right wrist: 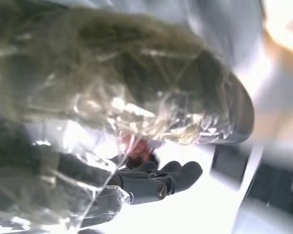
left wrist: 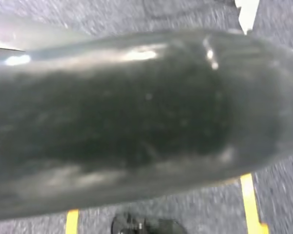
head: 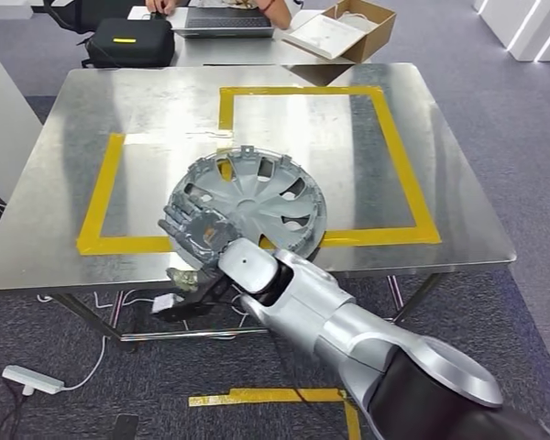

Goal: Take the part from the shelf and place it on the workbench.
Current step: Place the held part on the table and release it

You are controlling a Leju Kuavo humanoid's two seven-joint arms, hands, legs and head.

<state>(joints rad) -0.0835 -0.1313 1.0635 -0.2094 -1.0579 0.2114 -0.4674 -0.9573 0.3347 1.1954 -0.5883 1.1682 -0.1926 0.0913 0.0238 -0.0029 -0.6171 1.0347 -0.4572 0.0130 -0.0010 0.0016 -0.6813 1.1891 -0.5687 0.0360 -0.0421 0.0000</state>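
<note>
One silver hubcap lies on our tabletop, our right hand with fingers gripping its near rim.

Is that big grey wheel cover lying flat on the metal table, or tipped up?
Cannot tell for sure. The wheel cover is over the table, back side up, with the right robot hand gripping its near rim, possibly lifting that edge.

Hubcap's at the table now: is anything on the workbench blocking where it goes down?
Nothing visible. The hubcap, held at its near edge by the right hand, already lies over bare metal workbench across the yellow tape. The black case sits well beyond.
</note>
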